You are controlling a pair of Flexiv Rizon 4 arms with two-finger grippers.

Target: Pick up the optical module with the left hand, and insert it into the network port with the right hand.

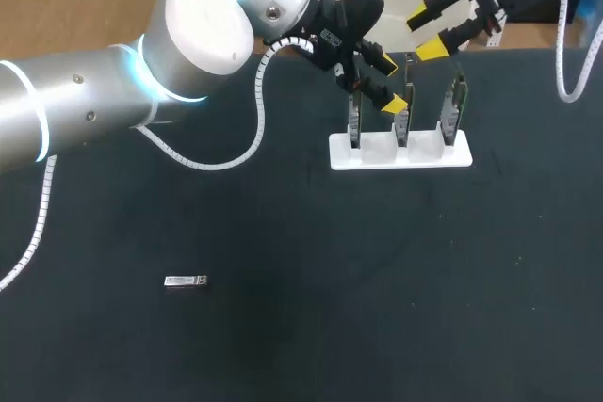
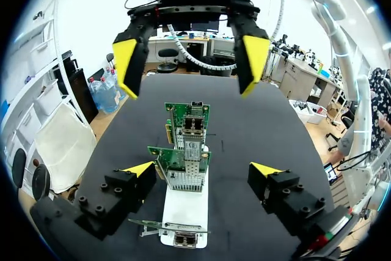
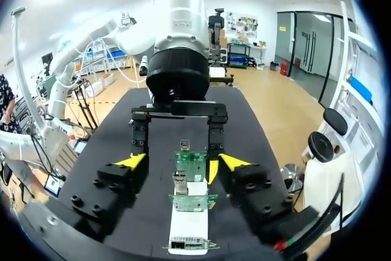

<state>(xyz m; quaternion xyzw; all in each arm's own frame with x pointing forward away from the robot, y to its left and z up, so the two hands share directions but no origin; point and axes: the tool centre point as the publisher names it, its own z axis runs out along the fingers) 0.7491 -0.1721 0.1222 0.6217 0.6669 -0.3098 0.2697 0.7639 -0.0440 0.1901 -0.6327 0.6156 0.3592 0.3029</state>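
Two wide-open, empty grippers are facing each other across the rack (image 1: 400, 154): your left gripper (image 1: 391, 84) is hovering close over the upright cards (image 1: 455, 101), your right gripper (image 1: 426, 32) hanging just beyond them. The module (image 1: 186, 281) is standing in the middle card's port, close to both, so you are already past picking. The rack is probably holding the cards on edge to keep their ports (image 2: 193, 124) clear for your right gripper.
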